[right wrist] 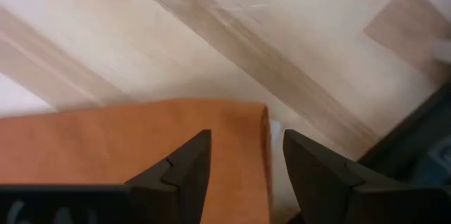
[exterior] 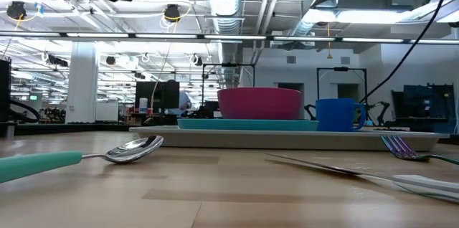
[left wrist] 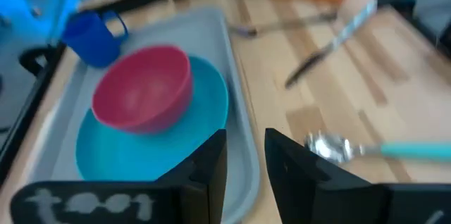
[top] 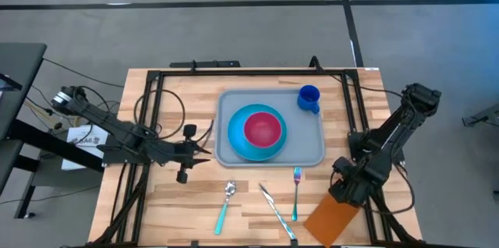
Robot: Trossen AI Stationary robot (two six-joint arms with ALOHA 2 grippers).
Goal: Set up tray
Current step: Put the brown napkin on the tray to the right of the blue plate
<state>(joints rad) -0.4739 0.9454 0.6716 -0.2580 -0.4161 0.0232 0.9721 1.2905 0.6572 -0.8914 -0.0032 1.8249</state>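
The grey-blue tray [top: 312, 145] lies flat at the table's middle. It carries a round blue plate [top: 238, 143] with a pink bowl [top: 263, 129] on it, and a blue mug [top: 309, 98] in its far right corner. My left gripper [top: 204, 149] is open and hovers by the tray's left rim [left wrist: 243, 136]; in the left wrist view its tips [left wrist: 245, 155] point over that rim. My right gripper [top: 343, 193] is open above the orange napkin [top: 331, 218] at the near right. Its fingers straddle the napkin's edge [right wrist: 264, 146], one over the cloth and one over bare wood.
On the wood near the tray lie a teal-handled spoon [top: 226, 201], a knife [top: 277, 210] and a fork [top: 296, 193]. A black frame [top: 234, 72] runs along the table's far and side edges. Bare wood shows at the near left.
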